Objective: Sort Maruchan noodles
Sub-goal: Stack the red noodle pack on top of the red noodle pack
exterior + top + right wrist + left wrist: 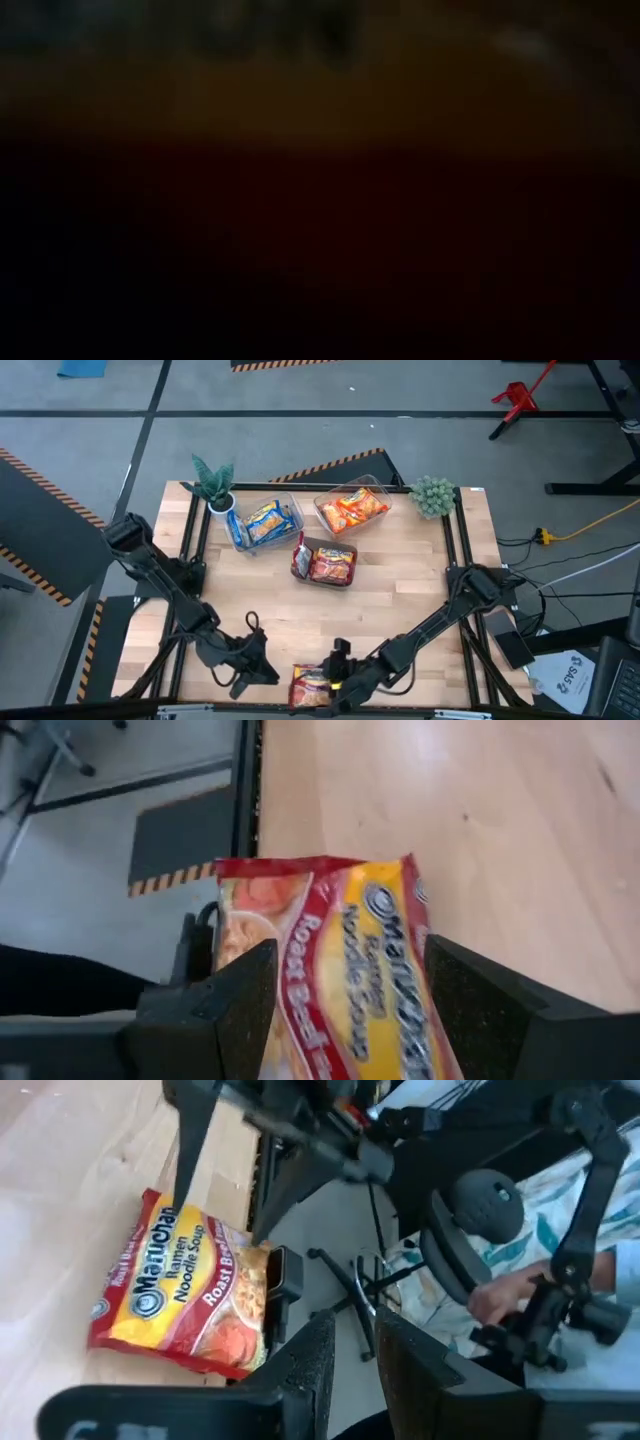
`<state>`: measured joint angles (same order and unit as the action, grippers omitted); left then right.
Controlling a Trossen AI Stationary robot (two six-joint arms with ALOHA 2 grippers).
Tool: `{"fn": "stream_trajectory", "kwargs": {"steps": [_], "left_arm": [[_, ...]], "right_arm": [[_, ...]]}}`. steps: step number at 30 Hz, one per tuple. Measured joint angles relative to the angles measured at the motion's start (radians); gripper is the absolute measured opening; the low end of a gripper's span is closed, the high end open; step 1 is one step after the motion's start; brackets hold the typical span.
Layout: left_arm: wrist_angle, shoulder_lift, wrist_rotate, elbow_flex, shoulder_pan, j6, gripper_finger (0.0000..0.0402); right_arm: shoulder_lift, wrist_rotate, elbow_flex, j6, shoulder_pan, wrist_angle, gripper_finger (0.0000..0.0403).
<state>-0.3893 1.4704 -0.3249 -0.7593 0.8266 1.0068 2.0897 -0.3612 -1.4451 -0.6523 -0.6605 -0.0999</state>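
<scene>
Three bins sit toward the far half of the table point(400, 600) in my high view: a clear one with blue-yellow packets point(264, 523), a clear one with orange packets point(352, 508), and a dark one with red-yellow packets point(326, 564). Two small potted plants point(213, 485) stand at the far corners. One red-yellow Maruchan packet point(312, 685) lies at the near edge, between my arms. The right gripper point(338, 682) is on it; the left gripper point(268, 672) hangs just beside it.

My low view is dark and shows nothing I can read.

From the left wrist, the packet point(185, 1285) lies flat at the table's edge, with the right arm's dark fingers point(195, 1140) standing over it. My left fingers point(310, 1370) are nearly together and hold nothing. Beyond the table a person's hand point(510, 1292) rests on a control handle.

From the right wrist, the fingers point(235, 1010) stand spread on either side of the packet point(335, 970), not yet closed on it.
</scene>
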Motion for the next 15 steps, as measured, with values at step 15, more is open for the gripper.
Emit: {"fn": "stream_trajectory", "kwargs": {"steps": [15], "left_arm": [[-0.102, 0.056, -0.216, 0.0, 0.068, 0.038, 0.0069]], "right_arm": [[0.09, -0.064, -0.082, -0.158, 0.022, -0.303, 0.0239]]}}
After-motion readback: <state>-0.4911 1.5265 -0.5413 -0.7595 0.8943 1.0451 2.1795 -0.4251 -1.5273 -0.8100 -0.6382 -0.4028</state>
